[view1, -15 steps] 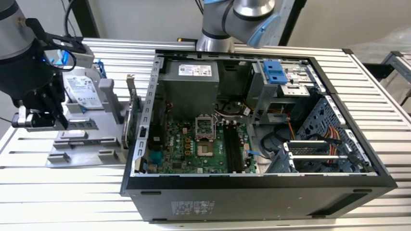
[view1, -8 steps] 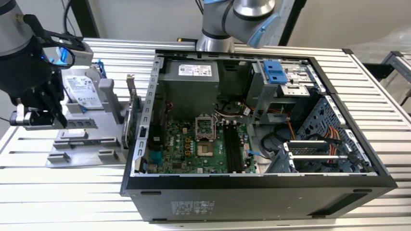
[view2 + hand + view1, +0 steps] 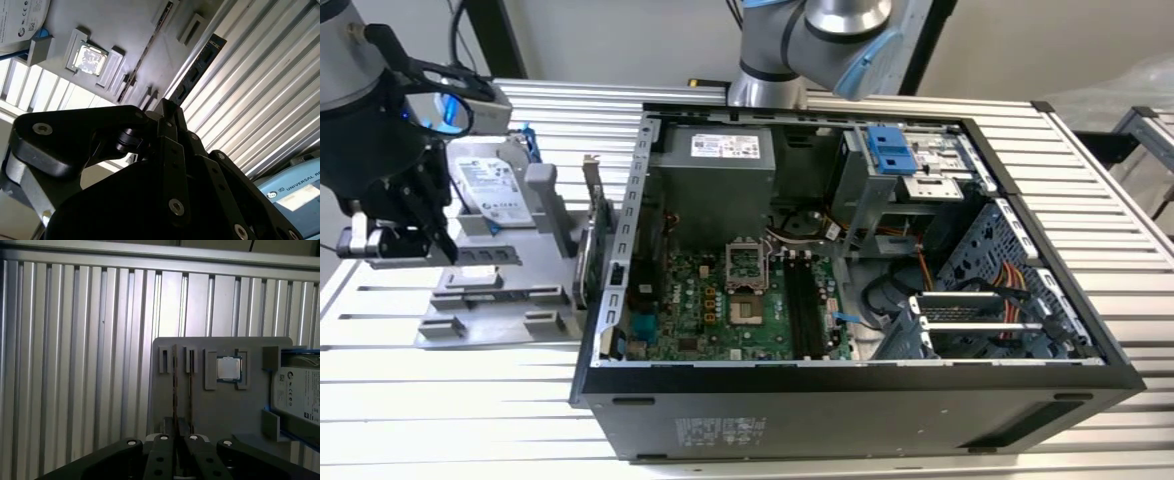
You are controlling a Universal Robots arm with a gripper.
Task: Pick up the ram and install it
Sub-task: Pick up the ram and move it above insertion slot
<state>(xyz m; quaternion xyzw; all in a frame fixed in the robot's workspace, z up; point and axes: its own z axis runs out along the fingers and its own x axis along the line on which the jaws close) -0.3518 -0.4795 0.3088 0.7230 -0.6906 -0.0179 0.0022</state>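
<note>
Gripper (image 3: 171,109) sits closest in the second wrist view, its black fingers drawn together on the middle of the ram (image 3: 200,62). The stick is clamped between them with no gap showing. One end of the ram, dark with black chips, reaches out over the metal ribs of the table (image 3: 260,100), just beside the edge of the grey holder tray (image 3: 125,30). On that tray a square processor chip (image 3: 87,56) lies in its recess.

In the exterior view the gripper (image 3: 443,250) hangs at the exterior view's left and holds the ram (image 3: 487,255) roughly level above the holder tray (image 3: 467,325). I cannot tell whether the stick touches the tray. Behind it a silver hard drive (image 3: 494,190) stands propped on the same tray.

Farther toward the exterior view's right, the open computer case (image 3: 854,410) lies on its side on the table. Inside it are a green motherboard (image 3: 707,310), with long black slots (image 3: 801,310) beside the processor socket, and a blue-clipped drive cage (image 3: 901,150) at the back. The ram is outside the case, apart from its side wall.
</note>
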